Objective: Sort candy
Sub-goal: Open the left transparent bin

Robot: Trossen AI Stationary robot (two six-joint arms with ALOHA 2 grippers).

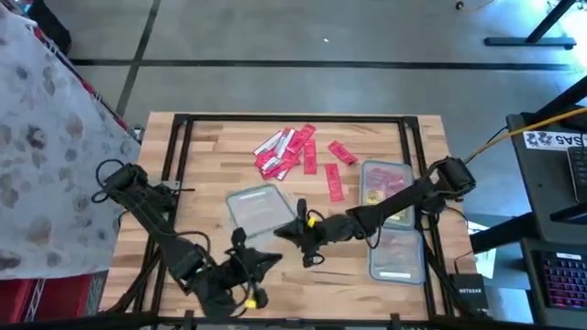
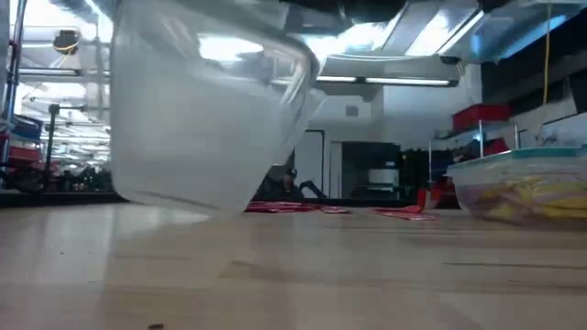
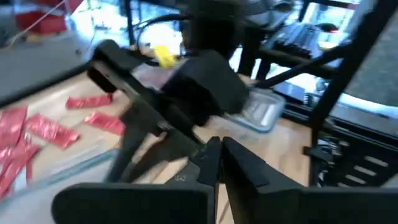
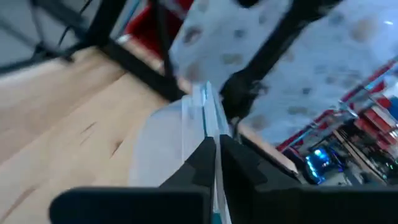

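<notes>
Wooden surface (image 1: 211,156) first, then an empty clear tub (image 1: 260,207) tipped up, its rim pinched in the right claw (image 1: 295,226). Left claw (image 1: 261,261) sits nearby, closed on nothing. Red candy (image 1: 286,151) lies at the far middle.

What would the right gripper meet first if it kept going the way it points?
The right gripper is already shut on the empty clear tub's rim; pushing on, it would likely just shove that tub.

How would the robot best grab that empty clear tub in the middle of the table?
Probably by the thin rim, one finger inside and one outside: the tub is too wide to span. The right gripper already pinches its near-right edge, and the tub hangs tilted.
</notes>
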